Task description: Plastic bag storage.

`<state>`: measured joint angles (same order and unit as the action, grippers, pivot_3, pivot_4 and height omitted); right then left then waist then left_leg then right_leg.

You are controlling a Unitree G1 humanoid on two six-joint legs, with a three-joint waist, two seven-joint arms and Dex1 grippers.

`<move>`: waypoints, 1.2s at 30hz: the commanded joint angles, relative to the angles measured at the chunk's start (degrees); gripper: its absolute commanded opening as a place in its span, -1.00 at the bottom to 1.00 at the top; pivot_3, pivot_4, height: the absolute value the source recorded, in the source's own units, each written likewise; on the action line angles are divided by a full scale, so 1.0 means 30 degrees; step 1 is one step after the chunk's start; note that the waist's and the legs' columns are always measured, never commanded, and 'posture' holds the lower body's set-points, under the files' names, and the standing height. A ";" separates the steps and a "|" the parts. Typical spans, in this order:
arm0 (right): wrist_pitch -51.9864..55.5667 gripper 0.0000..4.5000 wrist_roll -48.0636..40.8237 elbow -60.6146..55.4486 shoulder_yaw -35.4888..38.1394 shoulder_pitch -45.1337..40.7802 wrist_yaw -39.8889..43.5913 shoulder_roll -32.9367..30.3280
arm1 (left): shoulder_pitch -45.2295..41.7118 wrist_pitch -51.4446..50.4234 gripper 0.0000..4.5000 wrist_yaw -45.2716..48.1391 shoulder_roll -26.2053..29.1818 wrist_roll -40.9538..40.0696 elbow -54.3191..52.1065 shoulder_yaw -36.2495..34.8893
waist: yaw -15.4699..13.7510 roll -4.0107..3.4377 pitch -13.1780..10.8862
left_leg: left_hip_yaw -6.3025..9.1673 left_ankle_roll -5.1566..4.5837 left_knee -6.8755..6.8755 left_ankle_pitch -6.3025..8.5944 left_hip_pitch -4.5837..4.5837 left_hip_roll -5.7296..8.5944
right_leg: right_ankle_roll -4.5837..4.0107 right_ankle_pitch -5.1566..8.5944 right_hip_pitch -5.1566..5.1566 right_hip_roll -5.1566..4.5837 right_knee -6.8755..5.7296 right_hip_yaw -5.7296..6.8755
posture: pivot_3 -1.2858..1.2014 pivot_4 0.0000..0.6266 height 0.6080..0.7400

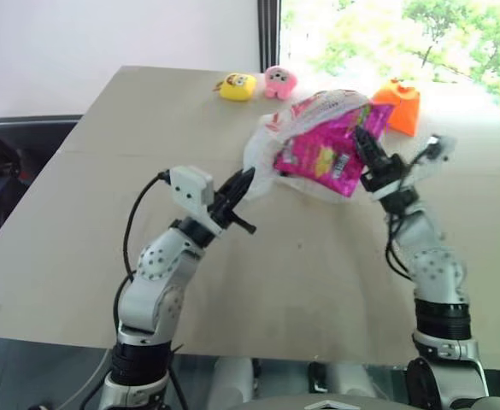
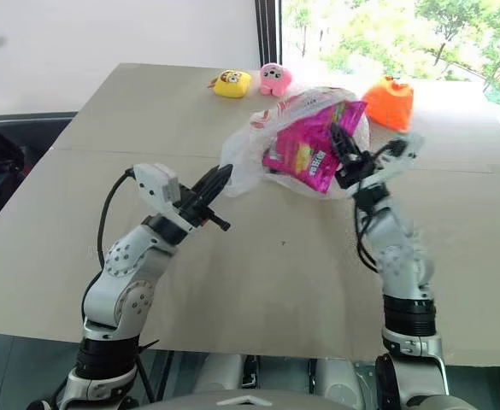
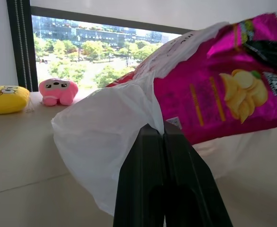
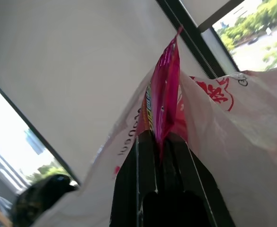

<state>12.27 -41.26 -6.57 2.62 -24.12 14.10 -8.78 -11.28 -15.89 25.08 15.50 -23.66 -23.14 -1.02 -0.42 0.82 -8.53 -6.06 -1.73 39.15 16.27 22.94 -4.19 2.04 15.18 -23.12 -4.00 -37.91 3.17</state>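
The plastic bag was thin, crinkled and translucent white, with red printed lettering near its rim, and it hung raised above the table between the two grippers. The left gripper was clamped tight on a gathered white fold at the bag's near edge. The right gripper pinched the glossy pink chips packet, which lay against the bag's mouth.

The left wrist view brought out the chips pictured on the packet and the white film bunched just above the closed fingers. The right wrist view showed the packet's sealed edge squeezed between its fingers, with the red print beside it.

Both forearms angled up and inward. Beyond the grippers sat a yellow toy, a pink toy and an orange toy.
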 commanded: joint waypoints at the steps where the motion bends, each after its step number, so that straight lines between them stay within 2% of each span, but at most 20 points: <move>1: -0.3925 -0.98 0.3888 0.1400 -0.0730 -0.1142 0.1184 0.0302 | -0.0573 0.0252 -1.00 0.0025 -0.0178 0.0035 -0.0268 0.0223 | -0.0010 -0.0002 -0.0003 | -0.0003 0.0001 0.0000 -0.0001 0.0004 0.0000 | 0.0001 0.0000 -0.0005 -0.0001 0.0000 -0.0003 | 0.03 -0.52 1.00; 5: -0.5809 -0.98 0.5537 0.2848 -0.0203 -0.2280 0.0525 0.1233 | -0.0905 0.0410 -1.00 0.0043 -0.0231 0.0031 0.0126 0.0055 | 0.0005 -0.0010 -0.0008 | -0.0008 0.0007 -0.0003 -0.0004 0.0007 -0.0007 | 0.0000 -0.0001 -0.0016 0.0004 -0.0006 -0.0004 | 0.03 -0.52 1.00; 9: -0.6848 -0.98 0.8476 0.4622 -0.0706 -0.2507 -0.0322 0.1026 | -0.1123 0.0619 -1.00 -0.0027 -0.0322 0.0125 0.0490 -0.0034 | 0.0000 -0.0013 -0.0010 | -0.0013 0.0008 -0.0004 -0.0004 0.0007 -0.0005 | 0.0000 0.0000 -0.0016 -0.0002 -0.0007 -0.0003 | 0.03 -0.52 1.00; 12: -0.8298 -0.98 1.0069 0.5795 -0.0320 -0.2856 -0.2025 0.1616 | -0.1196 0.0774 -1.00 -0.0038 -0.0413 0.0197 0.0703 0.0015 | 0.0026 -0.0018 -0.0013 | -0.0042 0.0009 -0.0005 -0.0005 0.0006 -0.0004 | -0.0001 -0.0001 -0.0018 -0.0004 -0.0005 -0.0013 | 0.03 -0.52 1.00; 15: -0.9990 -0.60 1.2145 0.7246 -0.0160 -0.3796 -0.4048 0.1936 | -0.1088 0.0957 -1.00 -0.0007 -0.0529 0.0305 0.0814 0.0152 | 0.0240 -0.0031 -0.0021 | -0.0077 0.0017 -0.0009 -0.0010 0.0005 -0.0008 | -0.0001 0.0000 -0.0026 -0.0001 -0.0015 -0.0013 | 0.03 -0.52 1.00; 18: -0.9989 -0.01 1.4024 0.8675 -0.0349 -0.4331 -0.5916 0.1919 | -0.1057 0.1006 -1.00 -0.0006 -0.0649 0.0399 0.0858 0.0270 | 0.0404 -0.0032 -0.0021 | -0.0109 0.0022 -0.0009 -0.0012 0.0005 -0.0009 | 0.0000 -0.0001 -0.0035 -0.0004 -0.0021 -0.0026 | 0.03 -0.52 1.00; 20: -0.8772 0.44 1.4083 0.9351 -0.1021 -0.4396 -0.4926 0.1889 | -0.1032 0.1022 -1.00 0.0019 -0.0707 0.0451 0.0886 0.0316 | 0.0427 -0.0032 -0.0021 | -0.0121 0.0024 -0.0011 -0.0014 0.0001 -0.0011 | 0.0000 -0.0001 -0.0037 -0.0004 -0.0022 -0.0032 | 0.03 -0.52 1.00; 22: -0.6165 0.87 1.3976 0.9425 -0.2601 -0.3904 -0.1935 0.1511 | -0.1007 0.1033 -1.00 0.0028 -0.0772 0.0478 0.0939 0.0330 | 0.0431 -0.0033 -0.0021 | -0.0138 0.0027 -0.0017 -0.0015 0.0001 -0.0014 | -0.0001 -0.0001 -0.0037 -0.0003 -0.0021 -0.0030 | 0.03 -0.52 1.00; 23: -0.4903 0.97 1.4046 0.9094 -0.3166 -0.3566 -0.0949 0.1247 | -0.0995 0.1059 -1.00 0.0035 -0.0803 0.0514 0.0987 0.0358 | 0.0436 -0.0033 -0.0021 | -0.0155 0.0026 -0.0023 -0.0015 -0.0006 -0.0017 | -0.0001 -0.0001 -0.0037 -0.0002 -0.0019 -0.0038 | 0.03 -0.52 1.00; 29: -0.0106 0.97 1.2909 0.3861 -0.4677 -0.1236 0.3264 -0.0500 | -0.0943 0.1038 -1.00 0.0034 -0.0982 0.0627 0.1040 0.0520 | 0.0345 -0.0038 -0.0026 | -0.0143 0.0024 -0.0041 -0.0013 0.0028 -0.0015 | 0.0000 -0.0001 -0.0060 -0.0013 -0.0002 -0.0034 | 0.03 -0.52 1.00; 33: 0.1773 0.97 1.1908 0.0965 -0.4092 -0.0406 0.3821 -0.0959 | -0.0907 0.1006 -1.00 0.0071 -0.1015 0.0667 0.1062 0.0573 | 0.0398 -0.0037 -0.0025 | -0.0074 0.0022 -0.0039 -0.0012 0.0018 -0.0012 | 0.0004 -0.0003 -0.0065 -0.0009 -0.0011 -0.0052 | 0.03 -0.52 1.00; 36: 0.3695 0.97 0.9811 -0.1834 -0.3254 0.0491 0.4864 -0.1405 | -0.0879 0.0926 -1.00 0.0108 -0.1015 0.0669 0.1065 0.0619 | 0.0374 -0.0037 -0.0025 | -0.0048 0.0025 -0.0047 -0.0014 0.0010 -0.0017 | 0.0000 -0.0001 -0.0065 0.0007 -0.0019 -0.0038 | 0.03 -0.52 1.00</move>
<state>20.30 -7.56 -5.65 -9.39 -23.53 26.65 -12.35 -13.74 -13.86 25.15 12.51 -21.53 -18.71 0.64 0.70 0.71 -8.60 -6.20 -1.65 39.00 16.23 22.97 -4.24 2.04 15.18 -23.31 -3.98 -37.95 3.06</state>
